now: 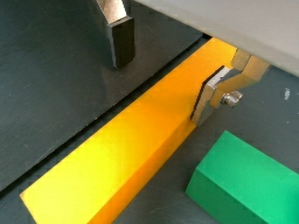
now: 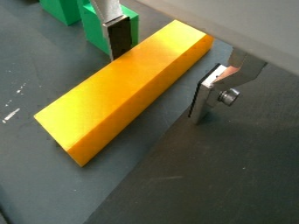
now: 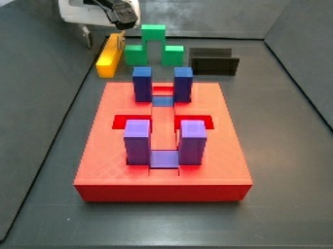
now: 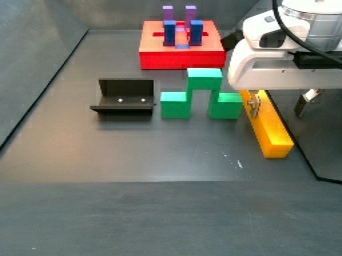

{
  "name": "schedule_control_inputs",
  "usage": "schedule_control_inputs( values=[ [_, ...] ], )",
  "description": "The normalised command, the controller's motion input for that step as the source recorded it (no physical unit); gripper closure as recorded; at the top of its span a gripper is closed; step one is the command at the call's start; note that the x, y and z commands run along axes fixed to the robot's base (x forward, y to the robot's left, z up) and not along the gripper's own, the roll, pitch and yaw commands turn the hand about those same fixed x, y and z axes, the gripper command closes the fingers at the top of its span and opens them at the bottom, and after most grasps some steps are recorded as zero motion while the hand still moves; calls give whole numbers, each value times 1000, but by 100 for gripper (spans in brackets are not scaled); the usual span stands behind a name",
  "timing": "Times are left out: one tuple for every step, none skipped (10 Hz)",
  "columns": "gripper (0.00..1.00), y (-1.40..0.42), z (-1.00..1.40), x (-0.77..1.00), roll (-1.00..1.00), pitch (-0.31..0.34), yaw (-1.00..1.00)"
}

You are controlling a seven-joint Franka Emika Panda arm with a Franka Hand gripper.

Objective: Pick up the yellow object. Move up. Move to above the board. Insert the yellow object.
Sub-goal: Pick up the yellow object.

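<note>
One gripper (image 2: pixel 160 72), low over the yellow object (image 2: pixel 126 86), jaws spread and straddling its width; one finger (image 2: pixel 119 37) at one long side, the other finger (image 1: pixel 215 90) at the opposite side; in both wrist views a gap visible between pads and bar on at least one side, so released, nothing clamped (contact on the far pad too close to call). One yellow object, lying flat on the dark floor (image 2: pixel 222 184), long axis running away from the board (image 3: pixel 163 156); seen in a side view (image 4: pixel 271 128) just beside the green stepped block (image 4: pixel 203 94), partly hidden under the white gripper body. One green stepped block, also showing in both wrist views (image 1: pixel 249 185), near the bar but apart from it. One fixture (image 4: pixel 123 99), dark, well apart from the bar on the far side of the green block. One board, red, flat on the floor, well apart from the gripper; on it four upright blocks countable in a side view: two blue blocks (image 3: pixel 143 82) at the far end, two purple blocks (image 3: pixel 136 146) at the near end; red recessed slots between them.
</note>
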Motion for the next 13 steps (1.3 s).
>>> schedule_control_inputs(
  values=[
    [0, -31, -180, 0, 0, -56, 0],
    [0, -17, -211, 0, 0, -53, 0],
    [0, 0, -229, 0, 0, -37, 0],
    [0, 0, -294, 23, 0, -31, 0],
    [0, 0, -343, 77, 0, -34, 3],
    [0, 0, -354, 94, 0, -46, 20],
    [0, 0, -357, 100, 0, -47, 20],
    [0, 0, -340, 131, 0, -41, 29],
    [0, 0, -294, 146, 0, -30, 29],
    [0, 0, -251, 140, 0, -23, 23],
    [0, 0, -217, 137, 0, -13, 29],
    [0, 0, -160, 46, 0, -21, 0],
    [0, 0, 0, 0, 0, -4, 0]
  ],
)
